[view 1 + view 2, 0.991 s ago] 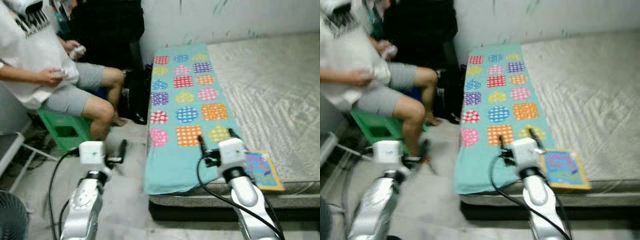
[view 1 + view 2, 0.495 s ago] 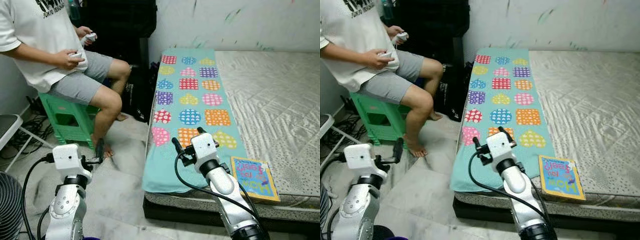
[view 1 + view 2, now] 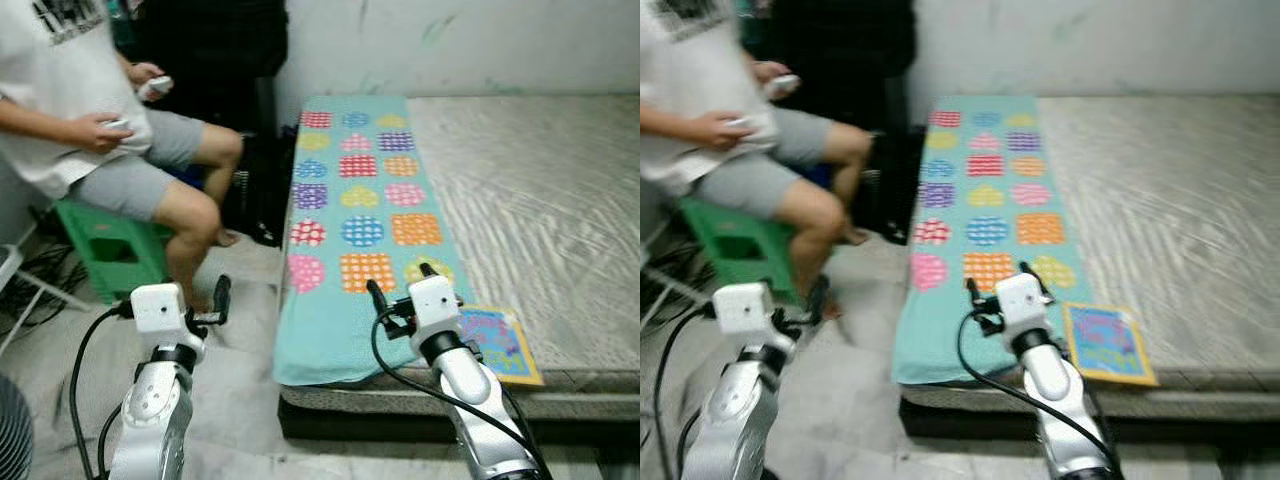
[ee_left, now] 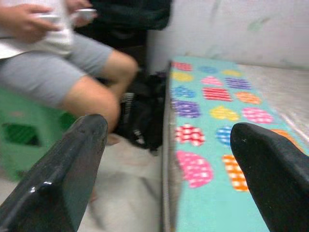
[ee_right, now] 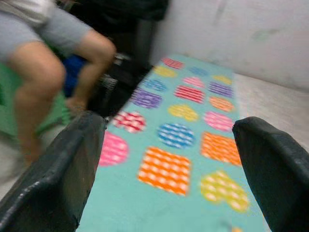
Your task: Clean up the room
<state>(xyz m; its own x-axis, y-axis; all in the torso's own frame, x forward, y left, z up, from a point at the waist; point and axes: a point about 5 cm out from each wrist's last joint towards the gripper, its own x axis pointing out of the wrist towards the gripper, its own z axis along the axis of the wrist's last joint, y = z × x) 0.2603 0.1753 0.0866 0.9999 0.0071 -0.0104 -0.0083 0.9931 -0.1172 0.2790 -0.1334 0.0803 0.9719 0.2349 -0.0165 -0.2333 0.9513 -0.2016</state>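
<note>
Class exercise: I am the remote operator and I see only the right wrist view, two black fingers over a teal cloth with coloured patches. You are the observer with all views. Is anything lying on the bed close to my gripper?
Observer: Yes. A colourful book lies at the mattress edge, just to the right of your right gripper.
Operator: Where is the other arm?
Observer: The left gripper hovers over the floor beside the bed, fingers open.
Operator: Whose legs are at the edge of my view?
Observer: A person sits on a green stool left of the bed, holding a small controller in each hand.
</note>
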